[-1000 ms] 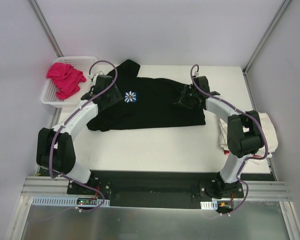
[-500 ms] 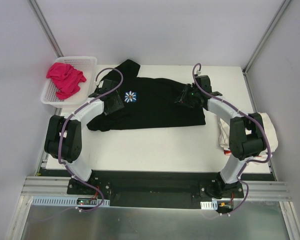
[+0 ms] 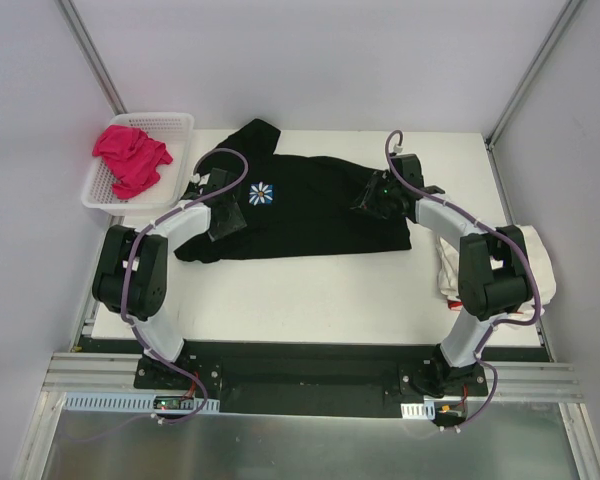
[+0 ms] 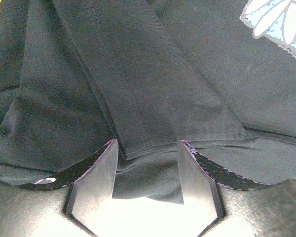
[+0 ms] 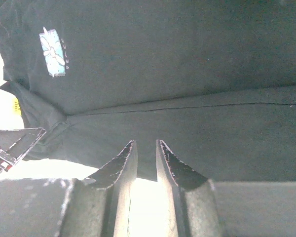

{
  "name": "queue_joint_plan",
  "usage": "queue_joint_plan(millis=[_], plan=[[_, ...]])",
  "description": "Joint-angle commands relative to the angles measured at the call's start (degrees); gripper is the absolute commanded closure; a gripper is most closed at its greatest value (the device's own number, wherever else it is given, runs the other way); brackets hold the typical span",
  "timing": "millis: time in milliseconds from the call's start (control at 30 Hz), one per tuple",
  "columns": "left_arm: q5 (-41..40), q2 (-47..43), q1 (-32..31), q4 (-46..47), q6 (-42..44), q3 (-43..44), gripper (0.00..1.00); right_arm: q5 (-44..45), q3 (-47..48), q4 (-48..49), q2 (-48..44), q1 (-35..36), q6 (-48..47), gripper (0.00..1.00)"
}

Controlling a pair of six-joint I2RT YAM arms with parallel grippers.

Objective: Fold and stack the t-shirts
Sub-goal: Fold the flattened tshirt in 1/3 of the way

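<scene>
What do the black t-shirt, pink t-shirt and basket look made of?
The black t-shirt is soft matte knit cloth, probably cotton: fine weave, stitched hem and creases show up close. The pink t-shirt looks like similar soft cloth, given its crumpled heap; fibre unclear. The basket seems rigid white plastic: its open mesh walls hold their shape.

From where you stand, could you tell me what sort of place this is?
Likely a robotics lab cell: metal frame posts on bare walls, left arm and right arm bolted beside a white table, black t-shirt laid out.
</scene>
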Motion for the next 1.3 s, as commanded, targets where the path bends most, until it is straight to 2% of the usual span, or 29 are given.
queue_joint_plan(millis=[0,200,433,467,533,567,700,900,967,1267], plan=[[-0.73,0.68,-0.09,-0.37,-0.53,0.36,0.50,0.17,0.13,1.01,-2.38,-0.49,-0.15,0.76],[-0.11,2.17,-0.09,-0.45,-0.45,1.42,0.50,0.17,-0.04,1.01,-2.20,-0.67,-0.15,0.76],[-0.11,2.96,-0.09,-0.45,-0.45,1.59,0.62,0.00,0.05,1.01,-1.68,-0.84,-0.15,0.76],[-0.03,2.97,-0.09,-0.45,-0.36,1.77,0.69,0.00,0.13,1.01,-1.59,-0.84,-0.24,0.76],[-0.11,2.88,-0.09,-0.54,-0.36,1.85,0.74,-0.09,0.22,1.01,-1.32,-0.84,-0.15,0.76],[-0.20,2.97,-0.09,-0.37,-0.27,1.94,0.81,-0.18,0.22,1.01,-1.15,-0.84,-0.06,0.76],[0.06,2.62,-0.09,-0.45,-0.01,2.12,0.92,-0.27,0.13,1.01,-1.06,-0.84,-0.15,0.76],[0.77,1.56,-0.09,-0.89,0.61,3.70,0.96,-0.53,0.31,1.10,-0.71,-0.85,0.02,0.77],[0.42,1.12,-0.09,-1.42,1.13,5.27,1.00,-0.53,0.22,1.19,-0.80,-0.67,0.03,0.77],[-1.87,3.49,-0.09,-2.21,3.16,14.84,1.00,-0.71,-0.57,1.80,-0.97,-0.76,0.11,0.78]])
